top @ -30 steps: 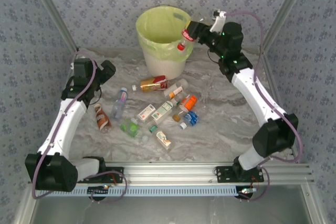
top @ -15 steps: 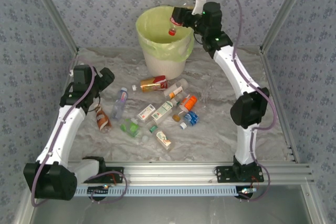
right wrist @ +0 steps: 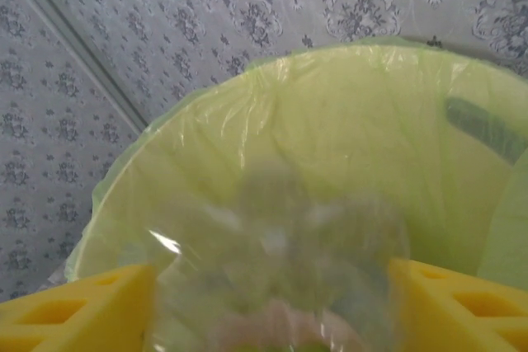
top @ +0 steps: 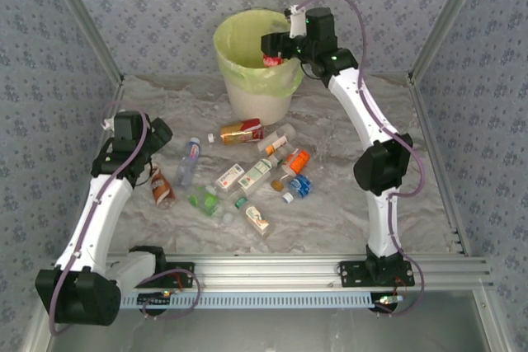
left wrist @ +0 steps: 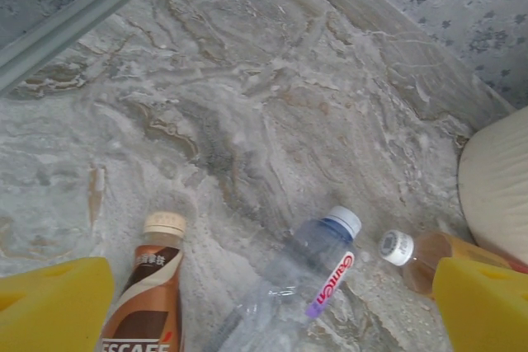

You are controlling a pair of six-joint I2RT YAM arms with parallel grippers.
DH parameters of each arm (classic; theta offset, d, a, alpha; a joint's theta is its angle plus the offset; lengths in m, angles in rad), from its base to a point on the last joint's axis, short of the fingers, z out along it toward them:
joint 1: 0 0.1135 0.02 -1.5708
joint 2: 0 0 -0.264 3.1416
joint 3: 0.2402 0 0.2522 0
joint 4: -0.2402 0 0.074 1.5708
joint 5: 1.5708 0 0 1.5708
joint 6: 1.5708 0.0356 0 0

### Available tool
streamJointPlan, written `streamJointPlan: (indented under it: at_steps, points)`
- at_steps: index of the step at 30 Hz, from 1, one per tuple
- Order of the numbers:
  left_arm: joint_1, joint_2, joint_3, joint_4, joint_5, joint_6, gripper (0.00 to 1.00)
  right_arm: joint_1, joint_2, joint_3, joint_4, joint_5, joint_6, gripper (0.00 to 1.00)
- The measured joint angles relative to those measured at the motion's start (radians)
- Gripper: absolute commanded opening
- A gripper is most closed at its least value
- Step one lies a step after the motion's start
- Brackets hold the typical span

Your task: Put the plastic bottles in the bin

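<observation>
Bottle [top: 271,59] has moved over bin [top: 256,100] centre, right gripper [right wrist: 268,274] perhaps loosening.

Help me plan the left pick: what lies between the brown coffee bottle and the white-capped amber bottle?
One clear, pale-capped bottle, lying on its side; the left wrist view shows it.

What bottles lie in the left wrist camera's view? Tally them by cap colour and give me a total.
Tan cap: 1, the brown coffee bottle
Pale bluish cap: 1, the clear plastic bottle
White cap: 1, the amber-filled plastic bottle
Total: 3
</observation>
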Motion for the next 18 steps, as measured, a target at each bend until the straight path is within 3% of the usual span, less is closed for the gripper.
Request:
streamJointPlan:
  at_steps: [8, 13, 18]
  points:
    - [0.001, 0.019, 0.000, -0.006, -0.028, 0.006, 0.99, 0.000, -0.095, -0.062, -0.082, 0.008, -0.049, 0.88]
    - [0.001, 0.042, 0.000, -0.006, -0.027, 0.005, 0.99, 0.000, -0.298, -0.294, -0.016, 0.027, -0.043, 1.00]
    - [0.005, 0.069, 0.000, -0.006, -0.023, 0.004, 0.99, -0.001, -0.473, -0.500, 0.058, 0.067, -0.033, 1.00]
